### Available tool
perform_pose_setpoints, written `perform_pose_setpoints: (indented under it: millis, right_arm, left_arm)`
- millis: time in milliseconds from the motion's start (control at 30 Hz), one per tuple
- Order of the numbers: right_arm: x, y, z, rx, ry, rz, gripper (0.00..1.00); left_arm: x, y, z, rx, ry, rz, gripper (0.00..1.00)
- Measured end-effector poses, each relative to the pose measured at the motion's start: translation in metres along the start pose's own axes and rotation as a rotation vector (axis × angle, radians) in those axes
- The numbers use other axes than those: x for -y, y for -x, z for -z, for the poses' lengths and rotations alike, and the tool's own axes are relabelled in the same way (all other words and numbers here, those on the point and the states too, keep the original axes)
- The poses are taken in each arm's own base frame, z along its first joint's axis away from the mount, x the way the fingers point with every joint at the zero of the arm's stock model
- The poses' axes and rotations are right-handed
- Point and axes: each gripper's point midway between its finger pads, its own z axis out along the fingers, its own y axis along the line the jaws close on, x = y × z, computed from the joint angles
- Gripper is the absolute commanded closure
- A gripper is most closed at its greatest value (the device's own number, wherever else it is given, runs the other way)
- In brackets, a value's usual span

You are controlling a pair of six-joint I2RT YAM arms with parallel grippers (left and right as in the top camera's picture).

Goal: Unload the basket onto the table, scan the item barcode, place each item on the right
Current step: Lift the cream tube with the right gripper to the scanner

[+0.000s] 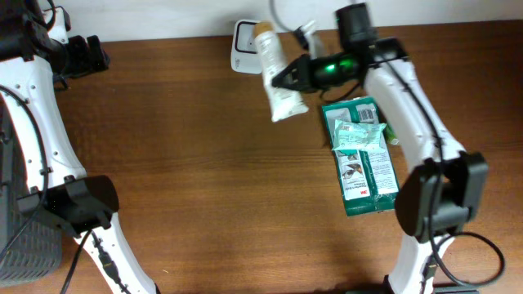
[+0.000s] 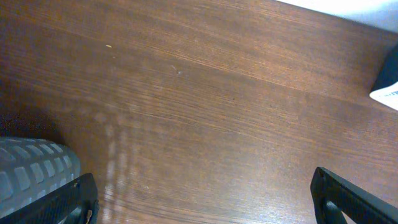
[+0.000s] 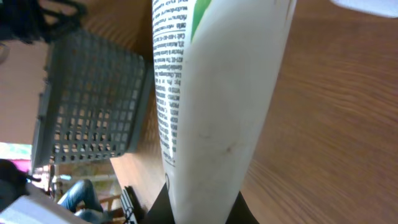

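Note:
The item is a white tube [image 1: 276, 77] with a tan cap, black print and a green patch. My right gripper [image 1: 292, 75] is shut on its lower end and holds it in the air, cap end beside the white barcode scanner [image 1: 243, 46] at the table's back edge. In the right wrist view the tube [image 3: 211, 93] fills the middle, with the dark jaws of the right gripper [image 3: 202, 211] pressed against both of its sides. No barcode shows. My left gripper [image 1: 82, 55] is at the far left back, open and empty, over bare wood in its wrist view [image 2: 205, 205].
Green packets [image 1: 364, 155] lie on the table under the right arm. A grey mesh basket [image 1: 24, 245] stands at the left front edge and shows again in the left wrist view [image 2: 31, 168] and behind the tube [image 3: 93, 106].

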Motion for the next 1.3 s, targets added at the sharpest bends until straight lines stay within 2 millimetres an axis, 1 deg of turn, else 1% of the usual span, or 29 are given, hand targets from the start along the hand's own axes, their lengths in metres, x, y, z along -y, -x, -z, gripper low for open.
perform_pose_setpoints:
  millis: [67,100,133,167,233,267,300,333,367,400,433,467,500,533,567,600,633,700,800,867,967,1133,1200,1300]
  right_arm:
    - [-0.002,0.007,0.027,0.046,-0.011,-0.007,0.96]
    - [-0.005,0.01,0.036,0.066,-0.015,0.002,0.96]
    - [-0.008,0.01,0.038,0.075,-0.035,0.002,0.96]
    - [-0.008,0.01,0.035,0.075,-0.06,-0.002,0.96]
    - [-0.002,0.007,0.021,0.067,-0.166,-0.006,0.96]
    - [-0.003,0.006,0.011,0.063,-0.27,0.023,0.96]
    - [-0.017,0.017,0.007,0.091,-0.368,0.112,0.96]
    - [-0.026,0.03,0.01,0.134,-0.436,0.18,0.96]
    - [-0.037,0.047,0.011,0.195,-0.511,0.298,0.96]
    - [-0.051,0.074,0.012,0.29,-0.612,0.449,0.96]
    - [-0.055,0.091,0.011,0.346,-0.735,0.561,0.96]
    - [-0.05,0.105,0.006,0.381,-0.834,0.64,0.96]
    - [-0.04,0.127,0.0,0.439,-0.939,0.719,0.96]
    - [-0.001,0.13,-0.021,0.375,-1.067,0.768,0.96]
    - [0.018,0.138,-0.029,0.37,-1.139,0.812,0.96]
    - [0.043,0.15,-0.042,0.382,-1.226,0.867,0.96]
    - [0.073,0.148,-0.052,0.317,-1.317,0.909,0.96]
    - [0.116,0.144,-0.068,0.23,-1.421,0.965,0.96]
    - [0.159,0.129,-0.082,0.11,-1.475,0.992,0.96]
    - [0.165,0.129,-0.082,0.101,-1.489,0.997,0.96]
    - [0.164,0.13,-0.08,0.103,-1.498,1.002,0.96]
    - [0.159,0.128,-0.086,0.103,-1.494,1.011,0.96]
    - [0.162,0.123,-0.088,0.072,-1.488,1.008,0.96]
    - [0.169,0.108,-0.093,0.032,-1.437,0.954,0.96]
  left_arm:
    - [0.0,0.0,0.0,0.0,0.0,0.0,0.0]
    - [0.0,0.0,0.0,0.0,0.0,0.0,0.01]
    - [0.0,0.0,0.0,0.0,0.0,0.0,0.01]
    - [0.0,0.0,0.0,0.0,0.0,0.0,0.01]
    - [0.0,0.0,0.0,0.0,0.0,0.0,0.01]
    - [0.0,0.0,0.0,0.0,0.0,0.0,0.01]
    - [0.0,0.0,0.0,0.0,0.0,0.0,0.01]
    - [0.0,0.0,0.0,0.0,0.0,0.0,0.01]
    - [0.0,0.0,0.0,0.0,0.0,0.0,0.01]
    - [0.0,0.0,0.0,0.0,0.0,0.0,0.01]
    - [0.0,0.0,0.0,0.0,0.0,0.0,0.01]
    - [0.0,0.0,0.0,0.0,0.0,0.0,0.01]
    - [0.0,0.0,0.0,0.002,0.0,0.0,0.01]
    - [0.0,0.0,0.0,0.0,0.0,0.0,0.01]
    - [0.0,0.0,0.0,0.0,0.001,0.0,0.01]
    - [0.0,0.0,0.0,0.001,0.0,0.0,0.01]
    - [0.0,-0.001,0.0,-0.002,0.0,0.0,0.01]
    - [0.0,0.0,0.0,0.0,0.0,-0.001,0.01]
    - [0.0,0.0,0.0,-0.001,0.0,-0.001,0.01]
    - [0.0,0.0,0.0,0.0,0.0,0.0,0.01]
    - [0.0,0.0,0.0,-0.001,0.0,-0.001,0.01]
    - [0.0,0.0,0.0,-0.001,0.0,0.0,0.01]
    - [0.0,0.0,0.0,-0.001,0.0,-0.001,0.01]
    - [0.0,0.0,0.0,-0.001,0.0,0.0,0.0]
